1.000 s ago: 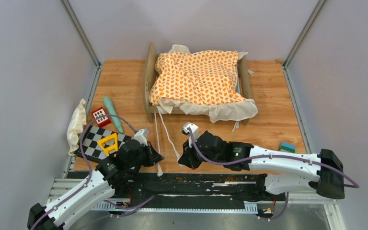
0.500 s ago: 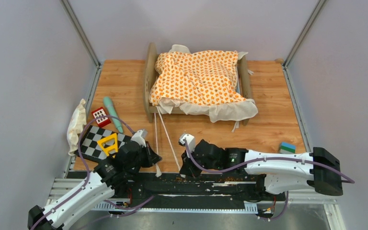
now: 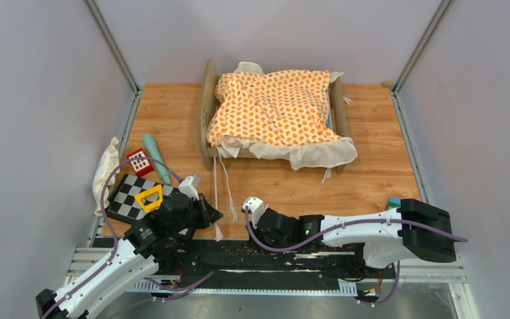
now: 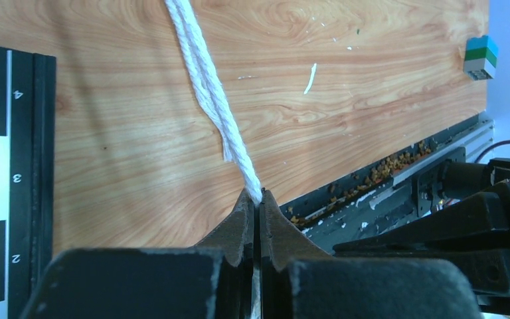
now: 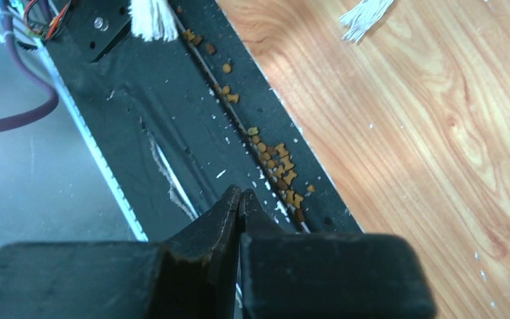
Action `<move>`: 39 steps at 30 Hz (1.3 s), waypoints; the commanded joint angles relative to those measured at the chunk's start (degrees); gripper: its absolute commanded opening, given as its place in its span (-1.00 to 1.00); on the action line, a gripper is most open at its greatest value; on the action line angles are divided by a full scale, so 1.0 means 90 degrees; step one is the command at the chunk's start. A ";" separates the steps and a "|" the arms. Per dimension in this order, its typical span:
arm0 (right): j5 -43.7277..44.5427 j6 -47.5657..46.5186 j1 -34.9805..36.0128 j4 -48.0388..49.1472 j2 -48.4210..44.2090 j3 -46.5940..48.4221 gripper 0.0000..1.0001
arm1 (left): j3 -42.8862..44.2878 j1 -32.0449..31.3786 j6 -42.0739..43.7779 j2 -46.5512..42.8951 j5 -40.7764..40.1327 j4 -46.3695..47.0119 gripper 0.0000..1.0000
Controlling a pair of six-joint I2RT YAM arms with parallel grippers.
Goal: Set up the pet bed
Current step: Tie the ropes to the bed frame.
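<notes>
The pet bed sat at the upper middle, by the far edge of the surface. The left hand was pinched tight on a white tie. The right hand was closed on nothing, over the black rail at the near edge. Bare wood lay between them and the bed.

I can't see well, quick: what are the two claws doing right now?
Left gripper: closed, pinching the white string.
Right gripper: closed, nothing seen in it.
</notes>
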 commanded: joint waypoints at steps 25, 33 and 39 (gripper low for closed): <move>0.2841 0.1157 0.0049 -0.1502 -0.2796 -0.0759 -0.44 | -0.0102 -0.0041 -0.3008 0.2089 -0.2697 0.3031 -1.00; 0.3084 0.1381 0.0053 -0.1905 -0.3372 -0.1021 -0.43 | -0.0199 -0.0046 -0.3456 0.3395 -0.3048 0.4407 -1.00; 0.3215 0.1436 0.0053 -0.2174 -0.3598 -0.1081 -0.43 | -0.0010 -0.0041 -0.3571 0.4340 -0.3118 0.5004 -0.97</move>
